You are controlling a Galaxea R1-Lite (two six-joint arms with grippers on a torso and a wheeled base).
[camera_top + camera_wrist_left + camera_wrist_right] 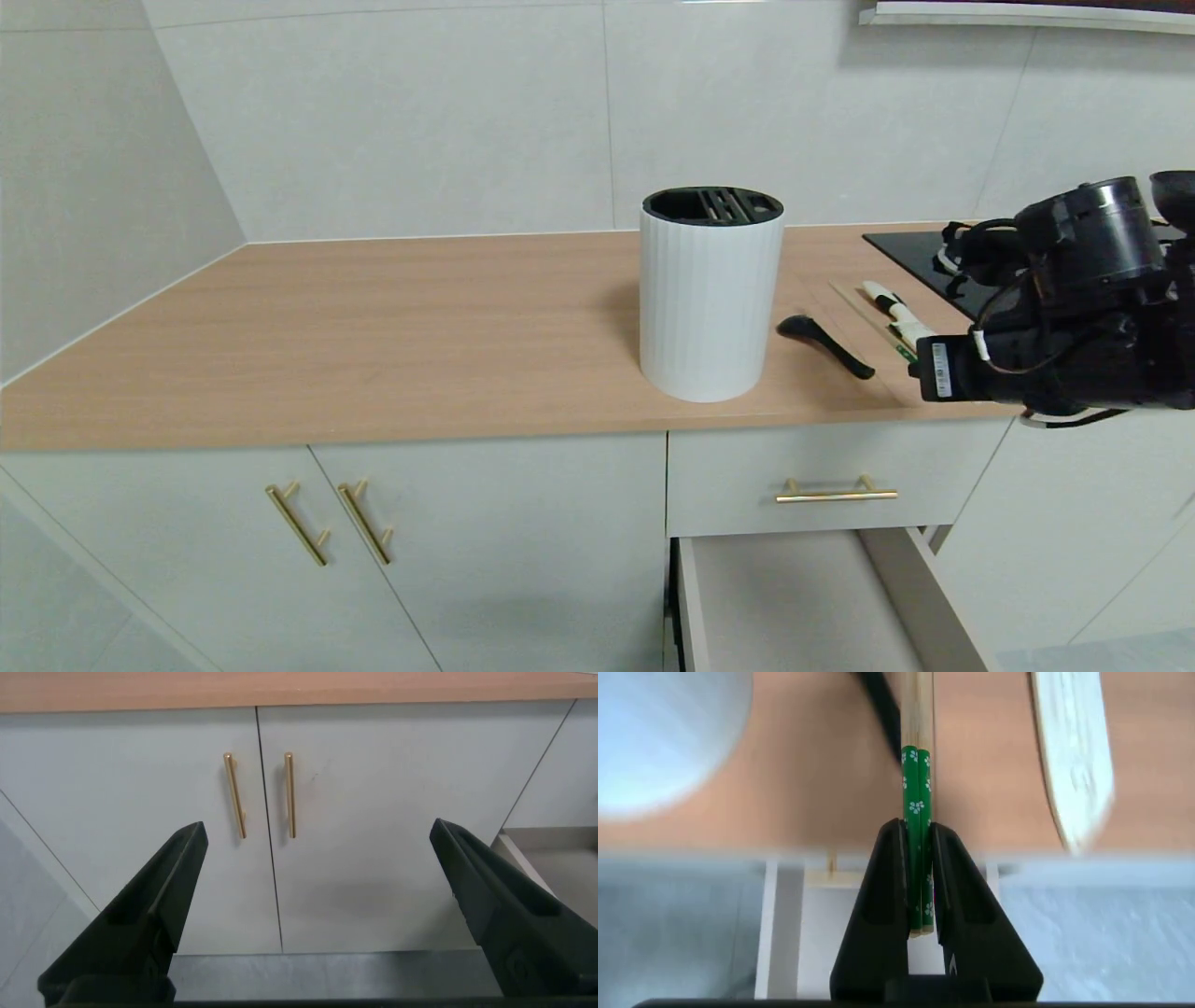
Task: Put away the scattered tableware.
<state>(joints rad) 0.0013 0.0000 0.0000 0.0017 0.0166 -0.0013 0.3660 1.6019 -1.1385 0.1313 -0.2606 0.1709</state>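
Where the head view gives the right arm (pixel 1074 317) right of the slotted holder (pixel 709 299), the right wrist view gives the right gripper (pixel 917 833) clamped on the chopsticks (pixel 916 765) at the surface's (pixel 373 327) near edge; the left gripper (pixel 318 831) gapes apart.

You see a wooden countertop (pixel 373 327) against pale tiled walls (pixel 392 112). Below it are white cabinet doors (pixel 187 541) with gold handles (pixel 297 525) at left, an open drawer (pixel 794 607) at right.
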